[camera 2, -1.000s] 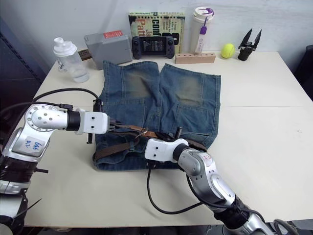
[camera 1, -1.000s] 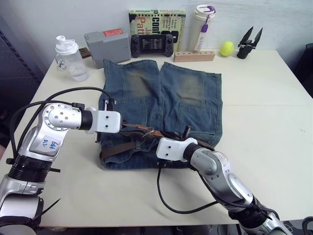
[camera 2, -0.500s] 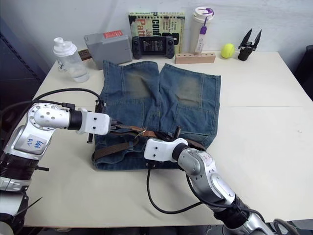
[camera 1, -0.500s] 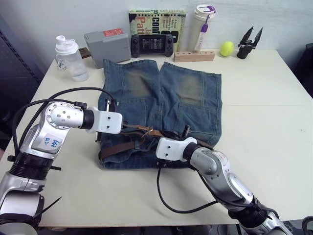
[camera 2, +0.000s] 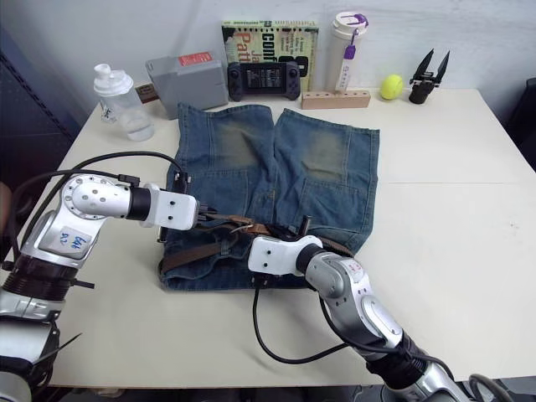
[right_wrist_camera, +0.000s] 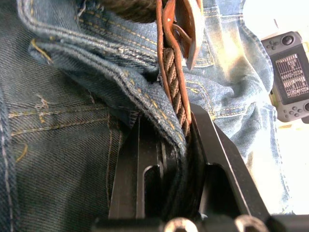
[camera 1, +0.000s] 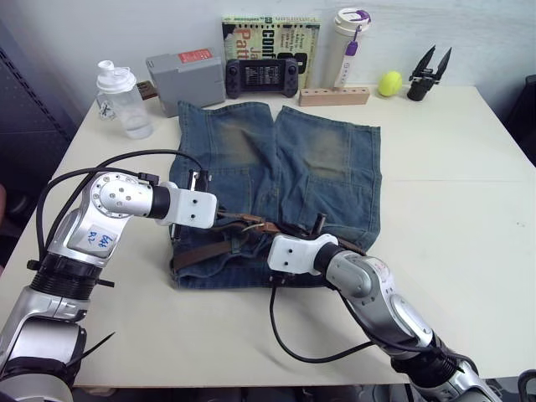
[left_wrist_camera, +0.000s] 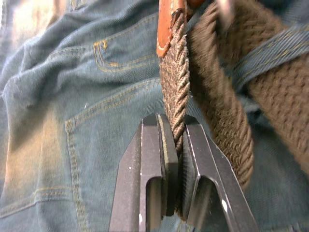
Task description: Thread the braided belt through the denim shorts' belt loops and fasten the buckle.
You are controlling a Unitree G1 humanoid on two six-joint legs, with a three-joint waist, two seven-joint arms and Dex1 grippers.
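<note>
Gripping braided belt (left_wrist_camera: 175, 92) w/ both hands, left hand (left_wrist_camera: 176, 145) & right hand (right_wrist_camera: 166, 145), on denim shorts (camera 1: 276, 159).

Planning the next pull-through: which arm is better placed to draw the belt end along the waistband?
Left: the left gripper pinches the braided belt alone; the right gripper clamps belt and denim shorts together.

denim shorts (camera 1: 280, 180) lie mid-table (camera 1: 469, 201), braided belt (camera 1: 209, 251) across their near waistband, bottle (camera 1: 121, 99) back left, ball (camera 1: 388, 83) back right.

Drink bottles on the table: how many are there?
2. A clear shaker bottle stands at the table's far left corner; a white tumbler with a purple lid stands at the back, beside the book.
</note>
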